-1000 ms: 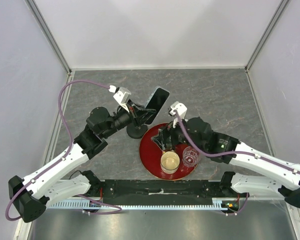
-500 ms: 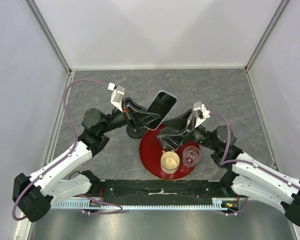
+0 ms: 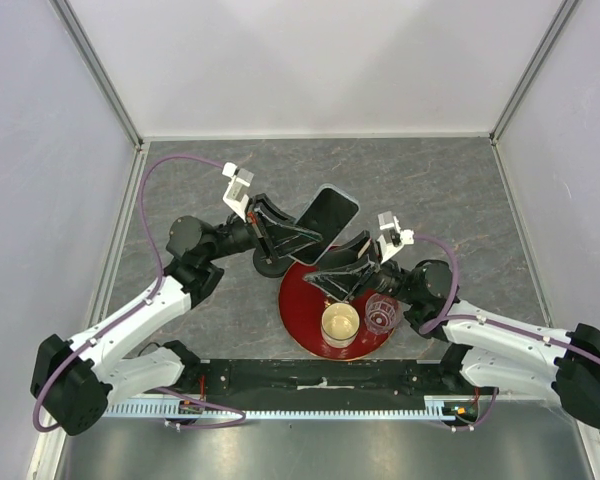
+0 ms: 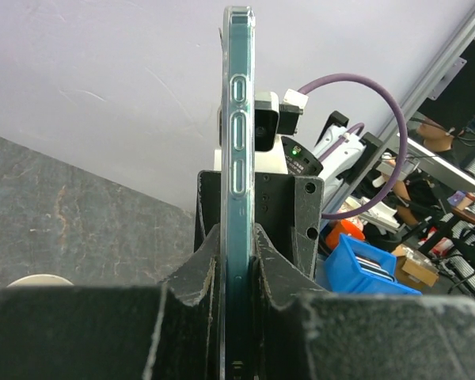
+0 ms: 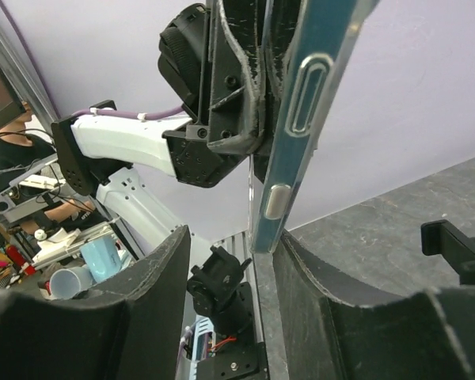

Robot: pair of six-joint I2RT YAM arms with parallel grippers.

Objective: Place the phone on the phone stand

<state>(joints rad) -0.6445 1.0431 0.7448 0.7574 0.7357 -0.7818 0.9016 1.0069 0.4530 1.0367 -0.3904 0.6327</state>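
The left gripper is clamped on the phone, holding it edge-up in the air above the far rim of the red tray. The right gripper is about half open, with a finger on either side of the phone's free end; whether they touch it is unclear. The stand sits on the table just left of the tray, under the left gripper. A cup and a glass stand on the tray.

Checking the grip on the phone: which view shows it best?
Left wrist: the phone stands edge-on, clamped in the left pincer. Top external shows its dark flat face; right wrist, one edge inside the open right pincer.
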